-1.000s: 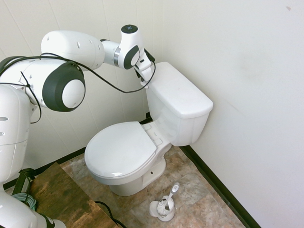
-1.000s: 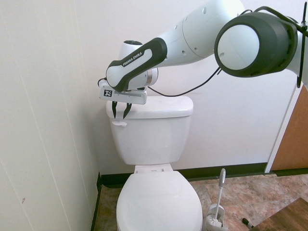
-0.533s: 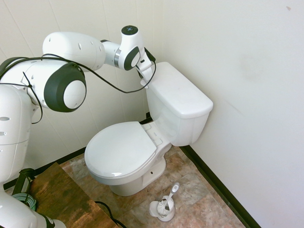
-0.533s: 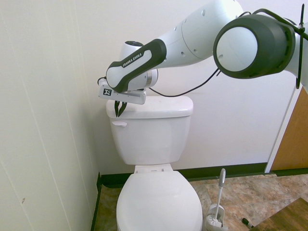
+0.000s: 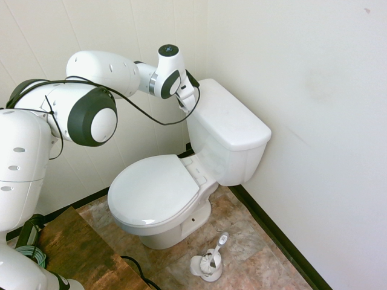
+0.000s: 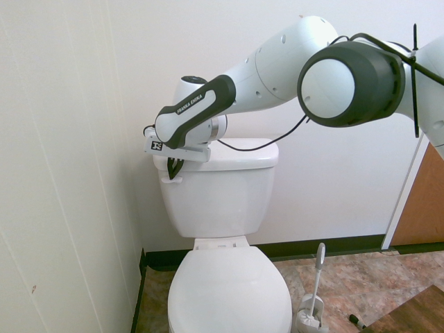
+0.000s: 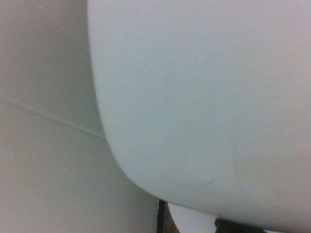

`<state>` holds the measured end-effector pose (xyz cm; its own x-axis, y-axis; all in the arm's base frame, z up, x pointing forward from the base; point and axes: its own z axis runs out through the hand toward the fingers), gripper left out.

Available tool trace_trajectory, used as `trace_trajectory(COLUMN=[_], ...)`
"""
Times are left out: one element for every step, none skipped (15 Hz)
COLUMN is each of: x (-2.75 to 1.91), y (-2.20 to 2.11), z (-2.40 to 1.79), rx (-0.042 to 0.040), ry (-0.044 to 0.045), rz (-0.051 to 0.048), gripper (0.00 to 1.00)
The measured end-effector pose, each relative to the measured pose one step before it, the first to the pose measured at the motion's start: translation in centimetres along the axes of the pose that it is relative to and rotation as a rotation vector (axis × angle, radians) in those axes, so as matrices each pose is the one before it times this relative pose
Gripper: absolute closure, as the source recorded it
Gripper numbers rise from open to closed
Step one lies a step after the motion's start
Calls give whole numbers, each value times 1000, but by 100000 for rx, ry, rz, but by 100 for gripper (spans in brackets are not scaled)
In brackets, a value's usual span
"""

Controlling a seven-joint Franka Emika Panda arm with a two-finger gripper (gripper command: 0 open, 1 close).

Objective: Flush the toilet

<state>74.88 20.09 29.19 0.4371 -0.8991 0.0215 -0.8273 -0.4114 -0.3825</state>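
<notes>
In the first exterior view I see the toilet (image 5: 181, 181) standing in the corner of a small room, its tank against the wall on the right and its oval seat lid down, pointing toward the lower left. The flat tank lid is on. My white arm comes in from the left and ends at the far left top corner of the tank, where the gripper (image 5: 188, 104) points down along the tank's front face. From here I cannot make out the fingers. On the floor in front of the bowl sits a small white toilet-brush holder (image 5: 208, 261) with its brush leaning in it.

In the second exterior view I face the toilet (image 6: 222, 201) head on. The arm reaches in from the right and the gripper (image 6: 173, 168) hangs at the tank's upper left corner. Its two dark fingers (image 6: 171, 166) are drawn close together with no clear gap, and their tips are right at the small white flush lever (image 6: 171, 178). I cannot tell whether they press on it. The brush holder (image 6: 311, 318) stands on the floor to the right of the bowl.

In the wrist view, a smooth, rounded white ceramic surface of the toilet (image 7: 204, 97) fills most of the picture, out of focus, with pale wall (image 7: 43, 145) beside it.
</notes>
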Motion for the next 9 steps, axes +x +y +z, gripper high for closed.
trace_trajectory(x=[-55, -88, -174, -121, -48, 10, 7, 35, 160], y=[20, 75, -62, -38, -78, -40, -37, -95, -158], z=[346, 415, 264, 249, 112, -9, -39, -172, -379], rx=[-128, -268, 222, -8, 158, 114, 104, 258, 416], ry=[-87, -165, -191, -95, -70, -36, -7, 171, 601], rz=[-49, -43, -113, -126, -1, 80, 37, -36, -67], gripper=[100, 100, 100, 100, 100, 100, 100, 100, 100])
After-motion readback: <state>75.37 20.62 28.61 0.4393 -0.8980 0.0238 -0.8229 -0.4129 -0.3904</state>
